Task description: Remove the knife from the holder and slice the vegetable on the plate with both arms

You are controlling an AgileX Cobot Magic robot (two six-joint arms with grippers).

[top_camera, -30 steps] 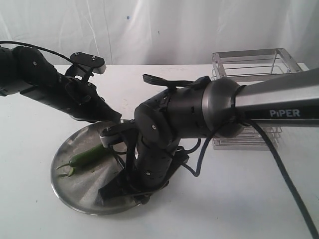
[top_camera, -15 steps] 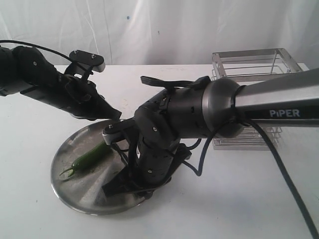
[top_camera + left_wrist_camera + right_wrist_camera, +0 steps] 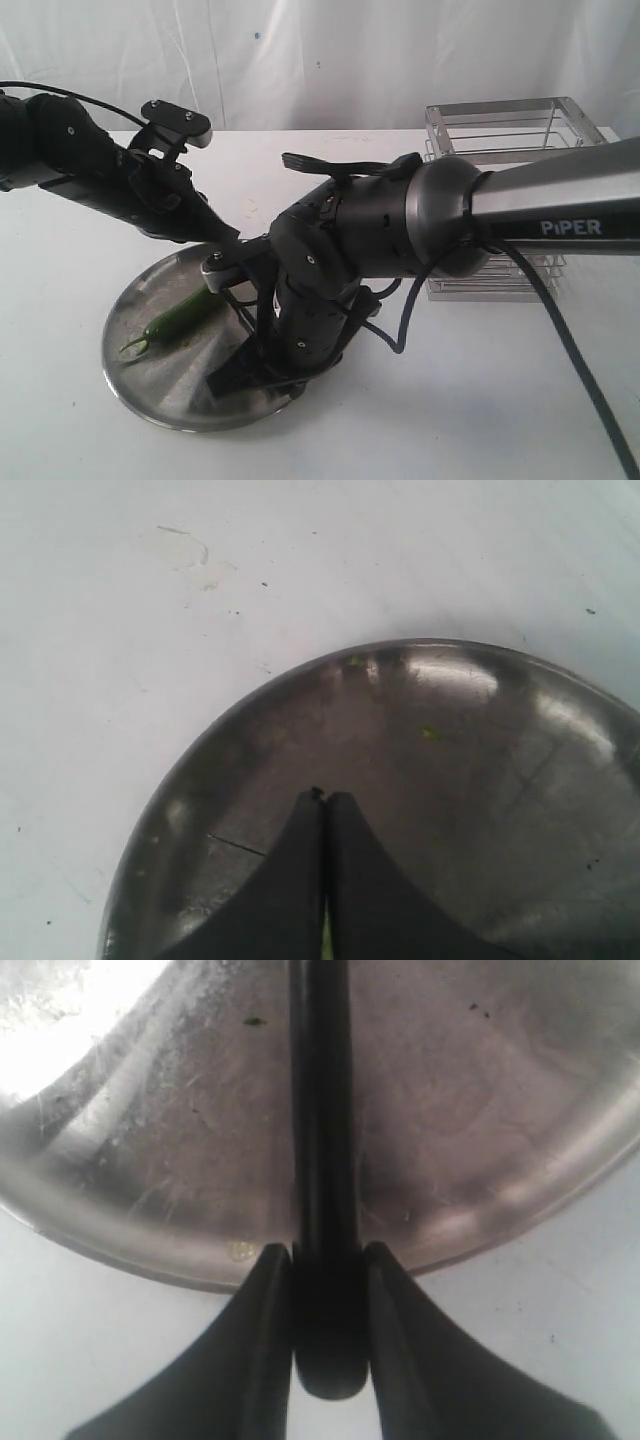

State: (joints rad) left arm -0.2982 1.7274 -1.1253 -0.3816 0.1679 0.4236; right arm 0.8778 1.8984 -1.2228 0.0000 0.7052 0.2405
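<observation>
The pod lies on the left half of the plate. Its thin stem end points at the plate's left rim and its thicker end runs toward the middle, where the right arm's wrist hides it. It looks light, firm and smooth-skinned, and being round on polished steel it will probably roll or skid under a blade. I judge it needs pinning at one end, best the stem end, leaving the body free for cutting. The left gripper hangs over the far rim of the plate with its jaws pressed together. A green sliver shows low in the seam between them, and I cannot tell whether that is pod pinched there or pod seen below. The right gripper is clamped on the black handle of the knife, close to the butt, at the plate's near rim, with the knife reaching in across the steel. The knife looks stiff and slim, and held so far back it may twist in the grip if pressed hard. The plate seems light enough to slide. It sits toward the front left of the surface, a white tabletop with faint stains and specks. The wire basket stands well apart at the far right corner. Behind hangs a creased white curtain.
</observation>
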